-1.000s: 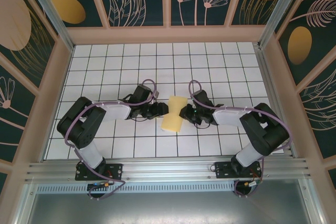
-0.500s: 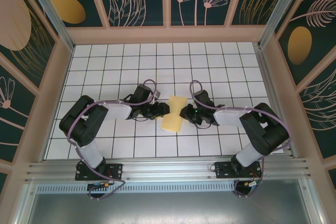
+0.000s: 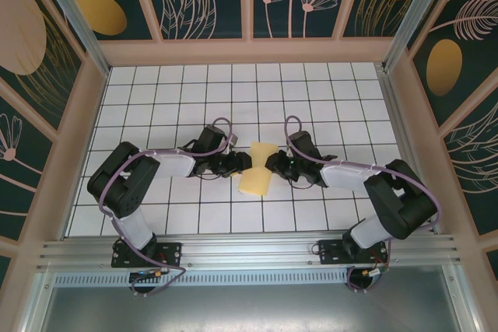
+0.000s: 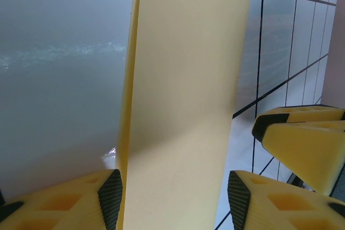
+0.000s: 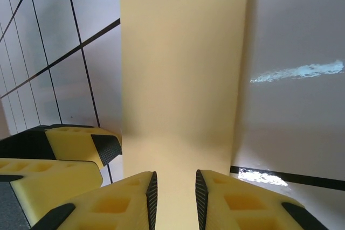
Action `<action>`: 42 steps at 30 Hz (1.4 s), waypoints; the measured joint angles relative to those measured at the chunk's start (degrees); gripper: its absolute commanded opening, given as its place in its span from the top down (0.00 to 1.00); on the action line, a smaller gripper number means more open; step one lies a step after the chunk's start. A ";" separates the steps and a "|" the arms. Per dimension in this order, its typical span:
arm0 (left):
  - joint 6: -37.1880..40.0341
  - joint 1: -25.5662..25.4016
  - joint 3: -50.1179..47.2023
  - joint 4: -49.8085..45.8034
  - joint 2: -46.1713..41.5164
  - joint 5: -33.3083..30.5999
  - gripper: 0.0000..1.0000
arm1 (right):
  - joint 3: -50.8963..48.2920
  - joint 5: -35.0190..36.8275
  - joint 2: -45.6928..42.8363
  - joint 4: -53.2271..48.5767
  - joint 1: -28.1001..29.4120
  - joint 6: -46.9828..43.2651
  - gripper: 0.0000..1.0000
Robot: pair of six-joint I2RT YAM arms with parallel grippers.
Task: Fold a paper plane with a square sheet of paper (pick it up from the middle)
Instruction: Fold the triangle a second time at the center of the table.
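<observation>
Middle of the table (image 3: 156, 106), the yellow sheet of paper (image 3: 256, 180) looks doubled over and is flanked at its waist by both arms. The right gripper (image 5: 176, 195) is narrowly open over it. The left gripper (image 4: 173, 195) straddles it with jaws wide, squeezing or not, I can't tell. Centre crease, I reckon; next they must move together and press it flat without tearing.
</observation>
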 measured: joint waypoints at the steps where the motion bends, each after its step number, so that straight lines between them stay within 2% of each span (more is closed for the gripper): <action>1: 0.02 0.00 0.00 0.00 0.00 0.00 0.43 | 0.00 -0.17 0.28 0.31 0.00 0.02 0.71; 14: 0.00 0.00 0.02 0.00 0.00 0.04 0.41 | -1.44 -0.33 3.91 2.40 -0.02 0.24 0.71; 18: 0.02 -0.04 0.07 0.00 0.00 0.04 0.44 | -1.95 -0.37 3.91 3.39 -0.02 0.42 0.71; 25: 0.00 -0.04 0.07 -0.22 0.04 0.59 0.59 | -2.05 -0.59 3.91 3.63 -0.13 0.42 0.70; 32: -0.83 -0.04 0.07 1.22 0.11 3.43 0.67 | -2.05 -0.79 3.91 3.65 -0.24 0.39 0.70; 42: -3.26 -0.04 0.04 4.37 0.79 4.96 0.91 | -1.92 -1.03 3.91 3.56 -0.28 -0.04 0.69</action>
